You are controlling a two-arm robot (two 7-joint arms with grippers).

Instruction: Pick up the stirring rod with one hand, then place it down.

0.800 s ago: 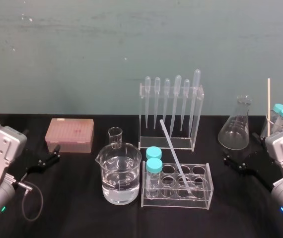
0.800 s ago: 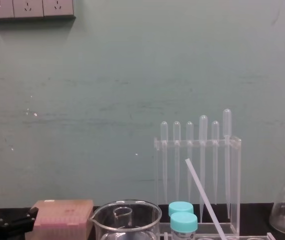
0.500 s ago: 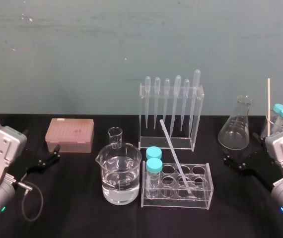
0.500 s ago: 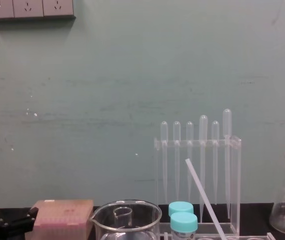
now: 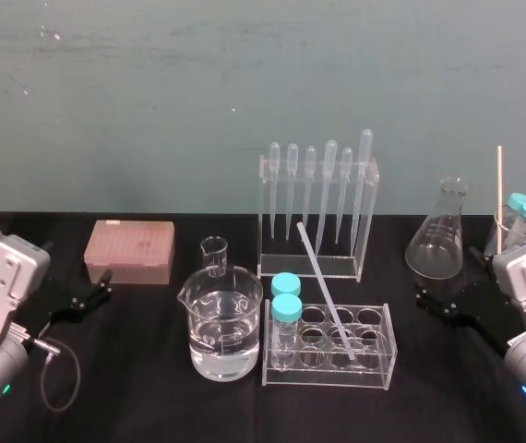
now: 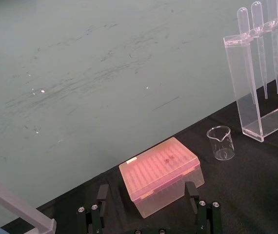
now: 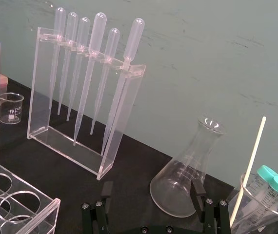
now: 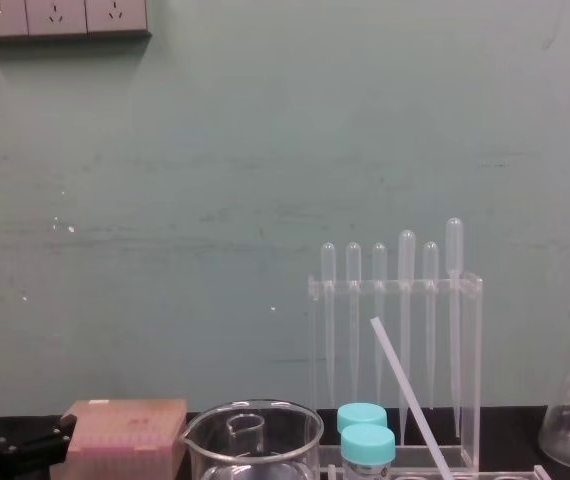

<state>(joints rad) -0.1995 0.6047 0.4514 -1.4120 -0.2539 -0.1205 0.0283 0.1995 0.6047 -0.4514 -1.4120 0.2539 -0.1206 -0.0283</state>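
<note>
Writing: no brand can be read anywhere. The small beaker [image 7: 10,108] and the conical flask [image 7: 185,178] carry faint printed marks too small to read. The pink tip box [image 6: 161,175] bears a white strip label, also unreadable.
Task thing: the stirring rod [image 5: 326,288] is thin, straight and milky-translucent, with blunt ends. It leans with its lower end in a hole toward the right of the tube rack [image 5: 328,377]. Its upper end tilts back and left, in front of the pipette stand [image 5: 307,267].
Tube rack: clear acrylic with round holes in two rows. Two tubes with teal screw caps [image 5: 286,297] stand at its left end.
Pipette stand: a clear acrylic frame. Six soft, bulb-topped pipettes [image 5: 329,189] hang in it tips down.
Glassware: the large beaker [image 5: 221,323] is spouted clear glass, partly filled with clear liquid, just left of the rack. The flask is cone-shaped with a narrow neck.
Left gripper: the left gripper [image 6: 147,194] is black and blocky, low at the worktop's left, facing the tip box. Its jaws are spread apart with nothing between them.
Right gripper: the right gripper [image 7: 152,189] is of the same build, low at the right by the flask. Its jaws are likewise apart and empty.
Worktop: the worktop [image 5: 134,378] is matte black.
Wall: teal paint, scuffed.
</note>
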